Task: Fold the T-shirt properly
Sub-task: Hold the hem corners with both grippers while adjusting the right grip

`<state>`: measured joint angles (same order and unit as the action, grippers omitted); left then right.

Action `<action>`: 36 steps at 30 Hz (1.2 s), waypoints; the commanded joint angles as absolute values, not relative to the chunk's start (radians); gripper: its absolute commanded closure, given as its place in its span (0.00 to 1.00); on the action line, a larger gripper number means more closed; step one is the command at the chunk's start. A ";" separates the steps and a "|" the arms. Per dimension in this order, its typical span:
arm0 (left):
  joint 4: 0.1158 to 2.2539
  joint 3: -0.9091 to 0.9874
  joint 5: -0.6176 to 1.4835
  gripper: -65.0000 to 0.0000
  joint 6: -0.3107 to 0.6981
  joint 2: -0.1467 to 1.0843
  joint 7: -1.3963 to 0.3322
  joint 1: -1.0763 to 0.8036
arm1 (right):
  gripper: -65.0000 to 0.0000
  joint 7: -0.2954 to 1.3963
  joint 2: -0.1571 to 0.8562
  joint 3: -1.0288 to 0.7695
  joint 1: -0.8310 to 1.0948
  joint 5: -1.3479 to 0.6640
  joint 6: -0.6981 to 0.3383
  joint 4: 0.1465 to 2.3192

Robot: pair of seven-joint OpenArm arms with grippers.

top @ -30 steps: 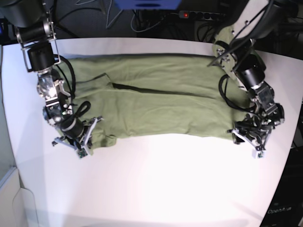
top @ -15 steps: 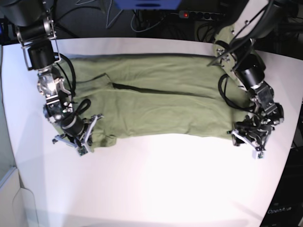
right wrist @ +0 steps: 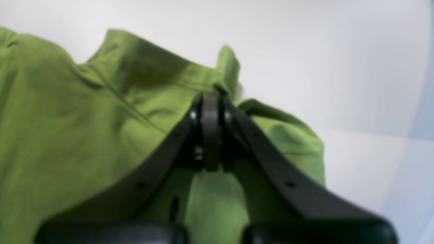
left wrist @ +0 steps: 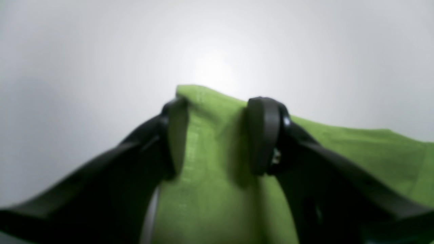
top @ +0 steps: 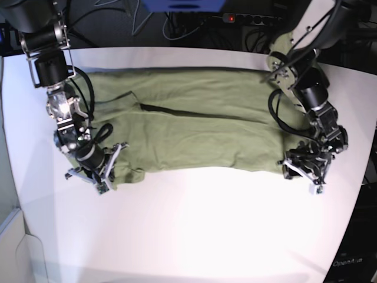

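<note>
- The T-shirt (top: 188,121) lies flat on the white table (top: 194,230), its long axis running left to right across the base view, folded into a broad band.
- One short end sits by the right gripper (top: 101,171) at the view's left, where a small flap of cloth juts toward the near edge; the other short end sits by the left gripper (top: 301,172) at the view's right.
- The cloth occupies the far half of the table; the near half is bare.
- The table is smooth, matte white, with a bright glare patch near its middle.
- Behind the far edge the room is dark, with tangled cables and a bright blue object.
- The shirt is soft olive-green knit, lightly wrinkled, with a dark fold line running along its length and a stitched hem visible in the right wrist view.
- The right gripper is clenched on a bunched edge of the shirt, its black fingers pressed together.
- The left gripper stands released, its fingers spread either side of a raised corner of cloth.
</note>
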<state>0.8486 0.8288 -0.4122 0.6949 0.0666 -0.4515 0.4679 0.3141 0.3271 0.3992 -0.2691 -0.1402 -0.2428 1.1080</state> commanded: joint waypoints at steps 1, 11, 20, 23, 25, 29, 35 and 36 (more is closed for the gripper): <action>0.857 0.826 -0.409 0.64 0.698 0.071 -0.446 0.489 | 0.99 0.292 0.337 0.394 -0.295 -0.143 -0.242 1.124; 0.866 0.826 -0.410 0.97 0.698 0.071 -0.455 0.489 | 0.99 0.292 0.337 0.394 -0.295 -0.143 -0.242 1.129; 1.009 0.825 -0.410 0.97 0.698 0.050 -0.455 0.446 | 0.99 0.292 0.361 0.384 -0.245 -0.143 -0.239 1.253; 1.024 0.823 -0.410 0.97 0.698 0.042 -0.455 0.429 | 0.99 0.320 0.361 0.351 -0.223 -0.142 -0.239 1.305; 1.038 0.823 -0.410 0.97 0.698 0.041 -0.455 0.427 | 0.99 0.341 0.361 0.328 -0.205 -0.142 -0.239 1.340; 1.052 0.822 -0.410 0.97 0.698 0.041 -0.456 0.407 | 0.99 0.344 0.363 0.265 -0.137 -0.142 -0.239 1.409; 1.093 0.819 -0.410 0.97 0.698 0.030 -0.456 0.389 | 0.99 0.344 0.383 0.217 -0.058 -0.142 -0.239 1.491; 1.093 0.819 -0.410 0.97 0.698 0.030 -0.456 0.389 | 0.99 0.344 0.383 0.217 -0.058 -0.142 -0.239 1.489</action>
<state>1.0779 0.8238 -0.4267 0.6956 0.0231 -0.4812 0.3637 0.3740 0.3729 0.2222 -0.0360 -0.1379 -0.2401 1.4727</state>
